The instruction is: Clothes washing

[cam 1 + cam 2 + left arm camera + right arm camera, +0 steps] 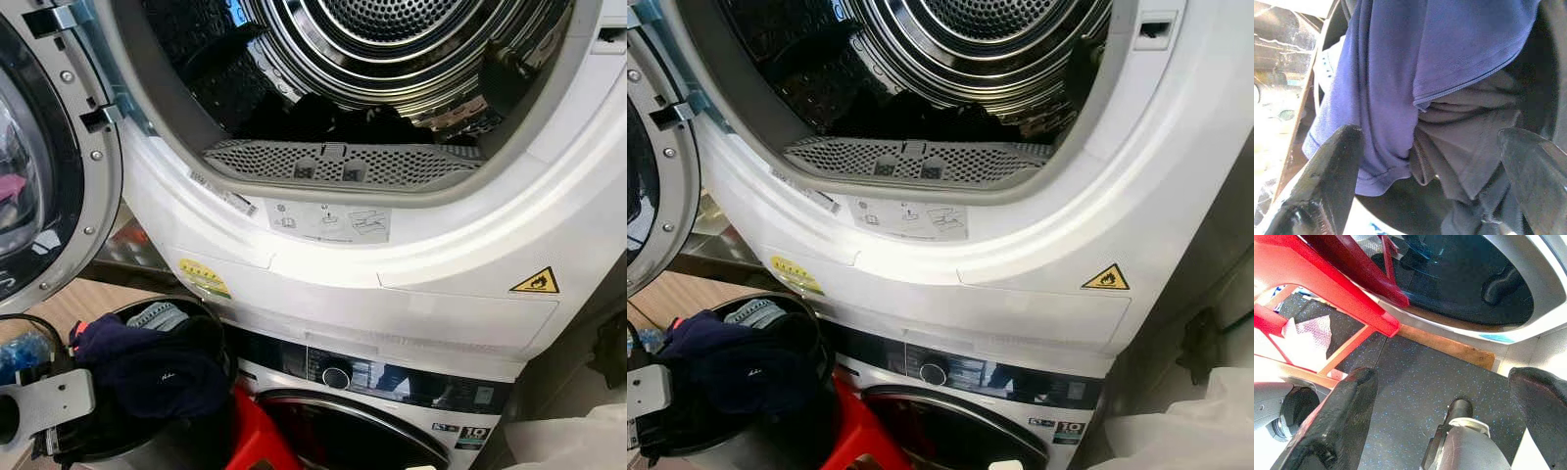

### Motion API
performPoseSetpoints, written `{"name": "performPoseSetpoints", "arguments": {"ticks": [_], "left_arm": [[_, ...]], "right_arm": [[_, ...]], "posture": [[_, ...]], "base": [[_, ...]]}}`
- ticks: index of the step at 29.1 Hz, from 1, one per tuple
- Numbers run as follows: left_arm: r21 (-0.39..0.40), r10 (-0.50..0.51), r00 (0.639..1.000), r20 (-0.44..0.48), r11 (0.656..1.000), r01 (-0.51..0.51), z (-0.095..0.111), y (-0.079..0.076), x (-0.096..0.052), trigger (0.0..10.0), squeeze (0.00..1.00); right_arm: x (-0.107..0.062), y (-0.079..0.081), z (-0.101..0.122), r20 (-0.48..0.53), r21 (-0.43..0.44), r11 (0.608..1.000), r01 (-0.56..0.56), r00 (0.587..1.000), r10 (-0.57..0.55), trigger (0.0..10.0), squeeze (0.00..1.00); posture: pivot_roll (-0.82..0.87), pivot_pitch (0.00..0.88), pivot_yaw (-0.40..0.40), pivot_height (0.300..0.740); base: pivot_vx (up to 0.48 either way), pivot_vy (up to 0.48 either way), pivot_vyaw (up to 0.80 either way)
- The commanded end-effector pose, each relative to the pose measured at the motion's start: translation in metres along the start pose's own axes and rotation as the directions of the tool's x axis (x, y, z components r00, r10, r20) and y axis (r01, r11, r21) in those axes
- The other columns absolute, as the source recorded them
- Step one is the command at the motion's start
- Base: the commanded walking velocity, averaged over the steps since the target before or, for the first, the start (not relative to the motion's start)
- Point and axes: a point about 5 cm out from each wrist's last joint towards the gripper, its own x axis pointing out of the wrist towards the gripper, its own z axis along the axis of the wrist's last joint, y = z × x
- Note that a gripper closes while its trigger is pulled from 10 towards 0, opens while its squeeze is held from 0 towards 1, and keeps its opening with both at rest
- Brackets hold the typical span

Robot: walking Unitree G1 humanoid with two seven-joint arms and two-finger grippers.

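From the left eye view, a white dryer (411,245) stands stacked on a washing machine (392,411), its round door (44,147) swung open to the robot's left. Inside the steel drum (392,49) lies a dark heap, probably clothing, though it is too shadowed to be sure. A perforated lint filter (343,164) sits at the lower lip of the opening. Below it are an instruction sticker (328,222) with small pictograms (the print is too fine to read), a yellow label (204,278) and a yellow triangular flame warning sign (536,282). At lower left, a dark round basket (201,323) holds a navy garment (147,367) on top and a grey ribbed piece (157,315) behind it.

In the right eye view, the washer's control panel carries a dial (934,372) and a badge reading "10" (1070,429). A red stool (857,431) stands between basket and washer.

The left wrist view shows the left gripper (1435,181) with its fingers (1334,171) spread wide, hovering just over the basket's clothes: a blue-violet garment draped over a grey-brown one (1469,147).

In the right wrist view, the right gripper (1449,416) hangs with fingers apart, holding nothing, above a dark speckled floor (1415,377), near the red stool's legs and the washer's dark glass door (1449,279).
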Motion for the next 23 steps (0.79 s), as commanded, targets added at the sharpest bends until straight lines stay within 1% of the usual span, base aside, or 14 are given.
{"name": "performPoseSetpoints", "arguments": {"ticks": [1,3,8,11,12,13,15,16,19,21,23], "left_arm": [[0.02,-0.003,1.0,-0.022,1.0,0.004,-0.004,0.002,-0.002,10.0,1.0],[0.02,0.002,1.0,-0.021,1.0,-0.002,-0.004,0.003,-0.001,10.0,1.0],[0.011,0.024,1.0,-0.004,1.0,-0.024,-0.007,0.006,0.008,10.0,1.0],[-0.008,0.05,0.998,0.033,0.999,-0.049,-0.004,0.009,0.021,10.0,1.0],[-0.008,0.05,0.998,0.033,0.999,-0.049,-0.004,0.009,0.021,10.0,1.0],[-0.012,0.061,0.997,0.052,0.998,-0.061,0.0,0.011,0.027,10.0,0.95],[-0.015,0.064,0.996,0.06,0.998,-0.063,0.002,0.012,0.029,10.0,0.95],[-0.029,0.074,0.992,0.1,0.997,-0.072,0.009,0.015,0.037,10.0,0.0],[-0.027,0.068,0.989,0.133,0.998,-0.065,0.016,0.017,0.044,10.0,0.0],[0.005,0.063,0.988,0.141,0.998,-0.065,0.019,0.02,0.049,10.0,0.0],[0.008,0.064,0.988,0.139,0.998,-0.066,0.019,0.022,0.05,10.0,0.0]], "right_arm": [[0.0,0.006,-0.002,-0.008,-0.007,1.0,-0.015,1.0,0.015,10.0,0.0],[0.0,0.006,-0.001,-0.008,-0.006,1.0,-0.015,1.0,0.015,10.0,0.0],[0.0,0.006,-0.001,-0.006,-0.008,1.0,-0.016,1.0,0.016,10.0,0.0],[0.0,0.006,-0.001,-0.005,-0.012,1.0,-0.016,1.0,0.016,10.0,0.0],[0.0,0.006,-0.001,-0.005,-0.012,1.0,-0.016,1.0,0.016,10.0,0.0],[0.001,0.006,0.0,-0.004,-0.013,1.0,-0.017,1.0,0.017,10.0,0.0],[0.001,0.006,0.0,-0.004,-0.013,1.0,-0.017,1.0,0.017,10.0,0.0],[0.001,0.006,0.001,-0.001,-0.009,1.0,-0.015,1.0,0.015,10.0,0.0],[0.0,0.005,0.0,-0.001,-0.006,1.0,-0.011,1.0,0.011,10.0,0.0],[0.0,0.004,0.0,0.0,-0.004,1.0,-0.009,1.0,0.009,10.0,0.0],[0.0,0.003,-0.001,-0.002,-0.005,1.0,-0.007,1.0,0.007,10.0,0.0]], "posture": [[0.06,0.023,0.13,0.74],[0.06,0.022,0.13,0.74],[0.06,0.022,0.125,0.74],[0.06,0.021,0.122,0.74],[0.06,0.021,0.122,0.74],[0.05,0.02,0.123,0.74],[0.05,0.019,0.123,0.74],[0.04,0.018,0.123,0.74],[0.04,0.015,0.123,0.74],[0.03,0.015,0.121,0.74],[0.03,0.015,0.122,0.74]], "base": [[0.0,0.0,0.0],[0.0,0.0,0.0],[0.0,0.0,0.0],[0.0,0.0,0.0],[0.0,0.0,0.0],[0.0,0.0,0.0],[0.0,0.0,0.0],[0.0,0.0,0.0],[0.0,0.0,0.0],[0.0,0.0,0.0],[0.0,0.0,0.0]]}}
